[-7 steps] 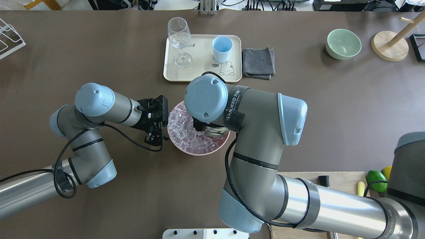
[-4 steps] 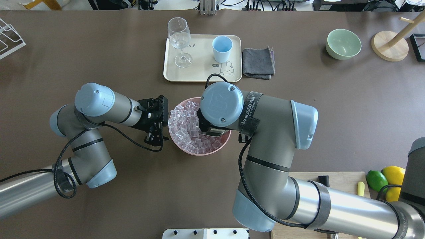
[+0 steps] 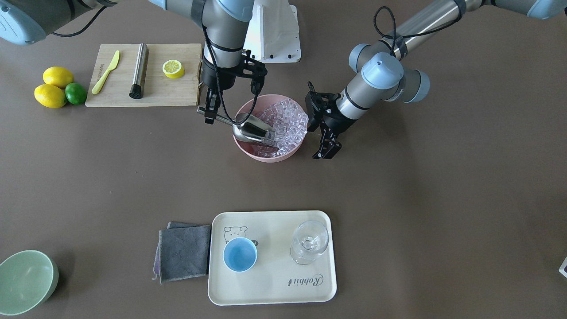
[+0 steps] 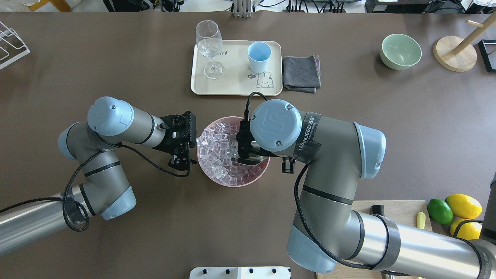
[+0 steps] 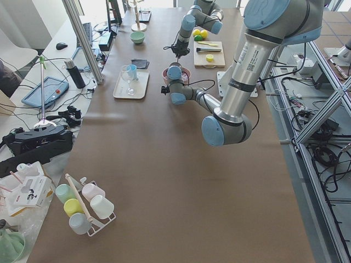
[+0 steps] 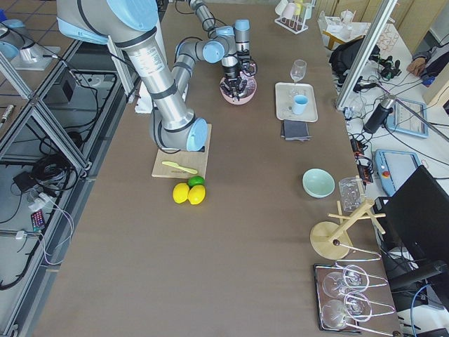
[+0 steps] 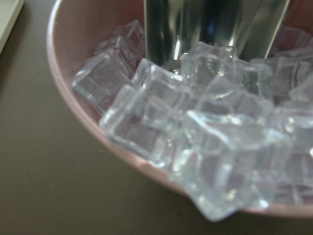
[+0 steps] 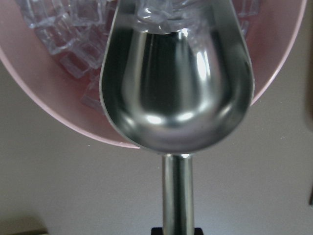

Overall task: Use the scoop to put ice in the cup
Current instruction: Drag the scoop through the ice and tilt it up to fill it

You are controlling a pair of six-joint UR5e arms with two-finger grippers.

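The ice (image 3: 288, 117) fills a pink bowl (image 3: 248, 148) at mid-table; it also shows in the overhead view (image 4: 219, 151). My right gripper (image 3: 211, 113) is shut on the handle of the steel scoop (image 3: 250, 129). The scoop's trough (image 8: 176, 83) lies tilted in the bowl with its mouth against the cubes (image 8: 73, 29); its back part is bare. My left gripper (image 3: 325, 150) hangs open just outside the bowl's rim, holding nothing. The light-blue cup (image 4: 259, 56) stands upright and empty on a cream tray (image 4: 232, 83) beyond the bowl.
A wine glass (image 4: 209, 46) shares the tray. A grey cloth (image 4: 301, 73) lies beside it. A pale green bowl (image 4: 400, 51) and a wooden stand (image 4: 455, 54) are far right. A cutting board (image 3: 168, 91) with knife, steel cylinder and lemon half is near my right arm.
My right gripper has moved down a little, taking the scoop with it through the ice. The left arm has not moved.
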